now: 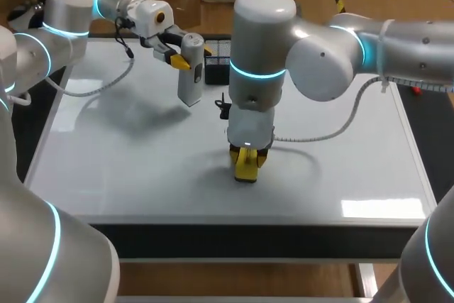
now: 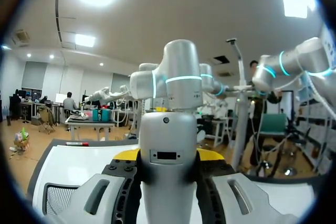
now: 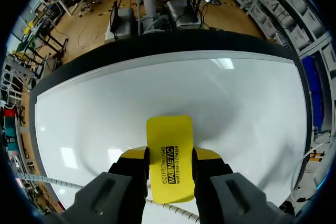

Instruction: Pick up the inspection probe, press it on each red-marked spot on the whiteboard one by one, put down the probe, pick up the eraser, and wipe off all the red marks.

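Eraser [image 1: 246,167] [image 3: 169,158]: yellow block, clamped flat between the right fingers [image 3: 133,155], one yellow tip on each long side. The fingers stand only as wide as the eraser. It hangs straight down under the right arm [image 1: 333,54], with its lower end at the whiteboard [image 1: 142,161] [image 3: 94,114] near the middle of the board, a bit toward the front edge. You can't confirm actual contact from these views; the head view puts it right at the surface.

Probe [image 1: 191,69] [image 2: 167,145]: grey-white stick, held upright in the left fingers [image 1: 179,62] [image 2: 126,155], which are closed on it from both sides with the yellow tips showing just behind the body. It's lifted clear of the board, over the far-left part, well apart from the eraser. The left arm [image 1: 64,19] comes in from the far-left corner.

Black mesh basket [image 1: 221,49] [image 2: 58,200] sits at the far edge of the board, just beyond the probe. A red marker [image 2: 77,144] lies on the dark border past the board's right edge. The whiteboard lies flat and covers most of the bench [image 1: 248,235].
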`<state>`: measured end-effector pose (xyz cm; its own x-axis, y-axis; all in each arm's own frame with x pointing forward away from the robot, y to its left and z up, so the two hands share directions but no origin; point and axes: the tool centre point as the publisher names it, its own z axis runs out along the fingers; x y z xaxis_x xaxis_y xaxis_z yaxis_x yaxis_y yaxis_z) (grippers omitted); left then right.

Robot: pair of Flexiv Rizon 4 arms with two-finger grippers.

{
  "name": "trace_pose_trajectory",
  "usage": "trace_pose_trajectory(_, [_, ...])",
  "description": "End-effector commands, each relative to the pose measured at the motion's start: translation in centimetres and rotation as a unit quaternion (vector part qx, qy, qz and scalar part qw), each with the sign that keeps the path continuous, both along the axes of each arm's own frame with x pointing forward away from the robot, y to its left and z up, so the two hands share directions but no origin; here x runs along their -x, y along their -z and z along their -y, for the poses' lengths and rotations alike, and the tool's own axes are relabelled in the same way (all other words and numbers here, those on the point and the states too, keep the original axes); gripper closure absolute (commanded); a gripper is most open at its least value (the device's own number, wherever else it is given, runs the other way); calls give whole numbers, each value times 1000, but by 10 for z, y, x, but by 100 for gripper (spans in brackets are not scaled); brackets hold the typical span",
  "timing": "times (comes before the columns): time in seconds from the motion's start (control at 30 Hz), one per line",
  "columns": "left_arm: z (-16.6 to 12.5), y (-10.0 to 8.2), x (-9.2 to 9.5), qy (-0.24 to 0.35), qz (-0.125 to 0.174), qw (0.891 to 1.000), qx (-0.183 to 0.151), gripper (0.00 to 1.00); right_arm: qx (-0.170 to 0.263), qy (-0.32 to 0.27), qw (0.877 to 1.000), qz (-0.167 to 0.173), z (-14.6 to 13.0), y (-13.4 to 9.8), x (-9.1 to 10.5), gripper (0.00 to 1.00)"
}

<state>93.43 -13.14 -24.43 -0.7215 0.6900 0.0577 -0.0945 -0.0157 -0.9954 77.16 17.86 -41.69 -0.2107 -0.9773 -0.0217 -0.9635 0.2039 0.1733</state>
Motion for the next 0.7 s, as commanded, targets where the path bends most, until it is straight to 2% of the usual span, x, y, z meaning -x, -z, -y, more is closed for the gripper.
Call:
trace_pose_trajectory(0.03, [-1,1,-7,40,-2,999,5,100,-4,1,1000,-3,7,4,-3,100])
trace_pose_trajectory(0.7, [-1,1,-7,40,-2,999,5,100,6,76,997,-17,61,10,3,100])
